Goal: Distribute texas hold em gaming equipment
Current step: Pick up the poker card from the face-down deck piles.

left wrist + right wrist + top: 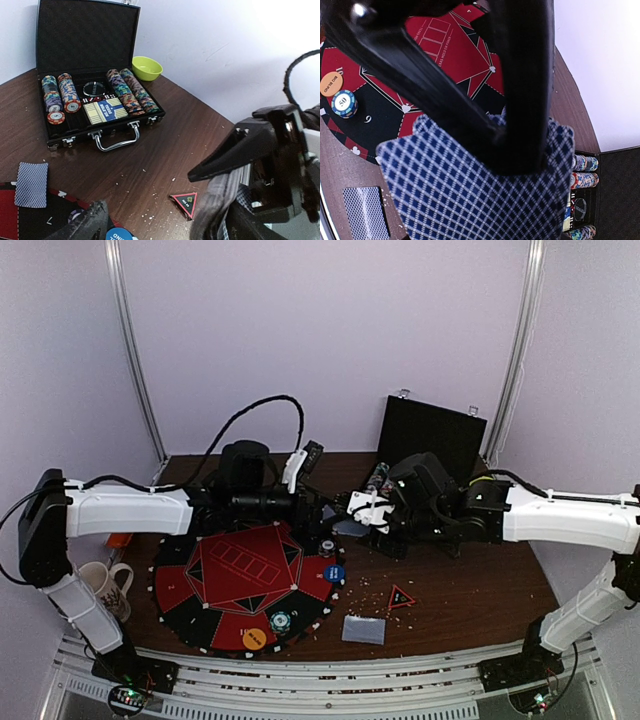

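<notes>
The right gripper (512,145) is closed on a small sheaf of playing cards (480,200), its two black fingers pinching the top edge so the cards hang below the tips. The backs show a fine blue-and-white diamond lattice inside a thin pale border, with rounded corners. Two offset corners on each side show that the sheaf is slightly fanned and holds more than one card.

Below and to the left of this gripper in its own view, a single card (365,212) with the same lattice back lies face down on the dark wood counter (340,165). Further up on that side, a poker chip (345,103) marked 50, with a blue-and-white striped edge, rests on the round red-and-black felt mat (445,50), touching an orange disc (331,83) printed with dark lettering. To the gripper's right, rows of striped chips (585,165) stand on edge in the black chip case (620,200).

The left gripper (146,191) stands wide, its fingers well apart, and I see nothing gripped between them. Just under it a blue disc (119,234) lies on the mat's edge, and a small red-rimmed triangular marker (185,202) lies on the counter near its right finger. Off to its left, another card (31,184) lies face down across the mat's rim. Beyond the gripper the open case holds chip rows and a boxed deck (105,110), with a yellow bowl (146,67) beside its far corner.
</notes>
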Tool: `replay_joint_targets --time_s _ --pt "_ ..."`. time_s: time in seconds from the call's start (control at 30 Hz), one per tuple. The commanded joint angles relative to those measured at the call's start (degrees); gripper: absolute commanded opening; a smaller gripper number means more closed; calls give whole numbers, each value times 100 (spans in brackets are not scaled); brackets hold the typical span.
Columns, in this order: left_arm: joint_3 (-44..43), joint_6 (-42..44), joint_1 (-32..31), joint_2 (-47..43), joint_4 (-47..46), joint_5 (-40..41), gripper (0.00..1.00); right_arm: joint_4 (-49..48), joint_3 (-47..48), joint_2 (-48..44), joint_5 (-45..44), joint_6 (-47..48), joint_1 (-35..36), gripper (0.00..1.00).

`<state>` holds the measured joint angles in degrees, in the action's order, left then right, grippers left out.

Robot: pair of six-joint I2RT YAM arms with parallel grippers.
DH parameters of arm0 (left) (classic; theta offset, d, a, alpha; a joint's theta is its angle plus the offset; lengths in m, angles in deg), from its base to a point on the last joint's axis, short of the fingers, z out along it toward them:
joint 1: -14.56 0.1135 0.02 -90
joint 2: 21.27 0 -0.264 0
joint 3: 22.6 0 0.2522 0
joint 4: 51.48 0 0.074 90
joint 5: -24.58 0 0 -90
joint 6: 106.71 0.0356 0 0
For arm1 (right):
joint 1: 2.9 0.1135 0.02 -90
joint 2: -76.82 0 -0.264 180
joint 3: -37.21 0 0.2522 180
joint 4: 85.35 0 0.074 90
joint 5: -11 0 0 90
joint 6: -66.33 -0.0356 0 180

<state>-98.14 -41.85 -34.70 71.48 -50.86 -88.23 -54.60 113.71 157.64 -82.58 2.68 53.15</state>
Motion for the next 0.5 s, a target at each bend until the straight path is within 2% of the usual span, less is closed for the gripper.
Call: replay_joint_targets --time_s 0.0,0.13,0.3,0.47 --pt "-372 329 -64 226 373 286 82 -134 230 53 -102 56 85 50" --pt "-370 411 -102 210 431 310 80 -135 246 75 -171 81 103 50" --pt "-145 381 -78 -73 429 489 55 -159 159 -7 -260 93 107 50" --pt "-133 485 -66 -211 543 522 47 -170 99 -57 -327 97 100 50"
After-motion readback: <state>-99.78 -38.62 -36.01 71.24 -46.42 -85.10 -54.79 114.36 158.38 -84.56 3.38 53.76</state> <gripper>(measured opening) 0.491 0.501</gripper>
